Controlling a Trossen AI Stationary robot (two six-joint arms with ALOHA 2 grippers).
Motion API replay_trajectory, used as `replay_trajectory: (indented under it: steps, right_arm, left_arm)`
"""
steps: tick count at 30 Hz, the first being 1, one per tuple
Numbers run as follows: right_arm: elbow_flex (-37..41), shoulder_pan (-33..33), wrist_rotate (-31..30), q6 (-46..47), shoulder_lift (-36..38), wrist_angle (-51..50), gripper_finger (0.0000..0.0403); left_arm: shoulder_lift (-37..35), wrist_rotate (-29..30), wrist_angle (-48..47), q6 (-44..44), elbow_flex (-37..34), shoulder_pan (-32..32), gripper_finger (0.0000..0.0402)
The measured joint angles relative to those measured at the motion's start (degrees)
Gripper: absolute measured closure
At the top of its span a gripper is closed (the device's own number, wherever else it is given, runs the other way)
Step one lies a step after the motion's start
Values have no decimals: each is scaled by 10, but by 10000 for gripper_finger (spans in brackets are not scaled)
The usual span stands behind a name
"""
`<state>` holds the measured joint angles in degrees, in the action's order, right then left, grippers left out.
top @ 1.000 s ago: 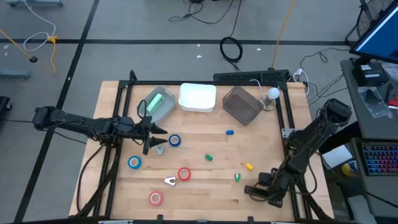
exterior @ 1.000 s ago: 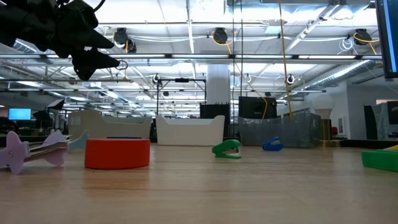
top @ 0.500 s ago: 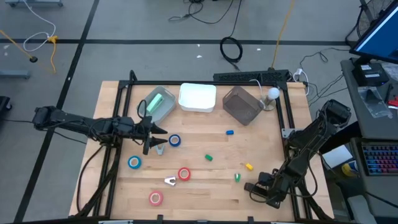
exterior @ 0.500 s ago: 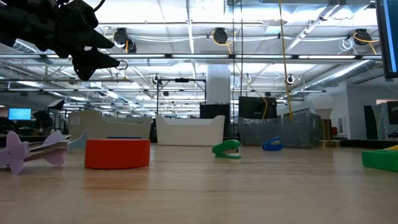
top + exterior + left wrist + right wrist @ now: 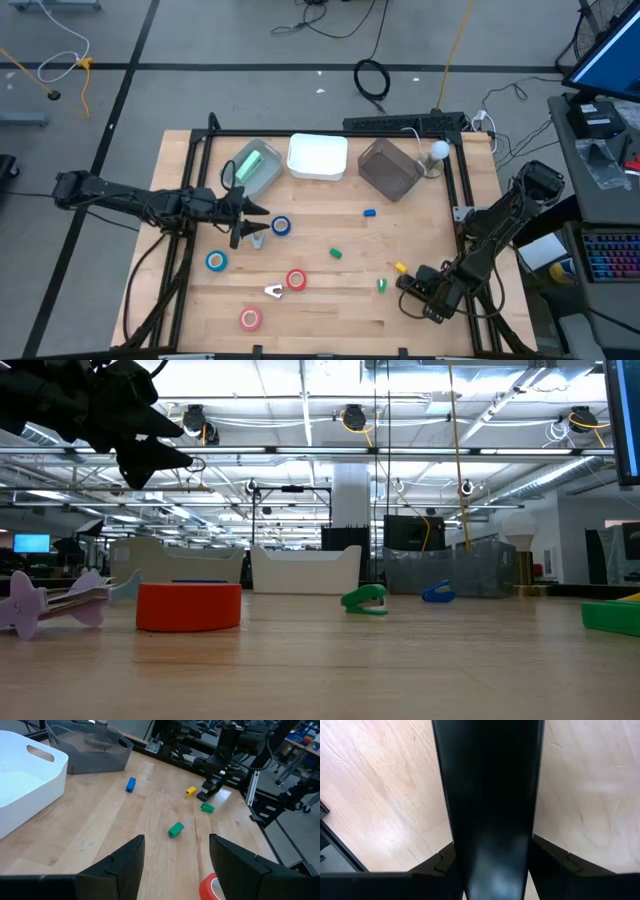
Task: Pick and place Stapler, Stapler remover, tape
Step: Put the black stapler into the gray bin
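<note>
Black stapler (image 5: 490, 820), I think (view's crowded), sits pinched between the right gripper (image 5: 412, 290) fingers (image 5: 547, 865) low by the table's (image 5: 340, 305) right edge, so lift straight up; left gripper (image 5: 250, 215) fingers hover wide, empty, beside blue tape (image 5: 281, 226).

You see the left gripper (image 5: 165, 455) hanging dark at the upper left, above the tabletop. Below it a red tape (image 5: 189, 606) stands on the wood, with a pale purple staple remover (image 5: 45, 603) just beside it at the edge of the frame. Farther back sit a white bin (image 5: 305, 571), a green stapler (image 5: 365, 599), a blue stapler (image 5: 438, 593) and a grey bin (image 5: 480, 565). A green piece (image 5: 612, 616) lies at far right.
</note>
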<state>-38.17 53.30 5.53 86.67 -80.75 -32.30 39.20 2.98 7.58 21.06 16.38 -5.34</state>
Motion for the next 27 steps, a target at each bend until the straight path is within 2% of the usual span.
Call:
replay_trajectory:
  steps: [7, 14, 20, 27]
  right_arm:
    - [0, 0, 16, -3, 0, 4, 258]
    - [0, 0, 23, -6, 0, 9, 251]
    - [0, 0, 34, -21, 3, 10, 274]
    - [2, 1, 36, -20, 46, 15, 274]
  left_arm:
    - [0, 0, 0, -1, 0, 0, 179]
    - [0, 0, 0, -5, 0, 0, 179]
    - [0, 0, 0, -5, 0, 0, 179]
    - [0, 0, 14, -4, 0, 0, 179]
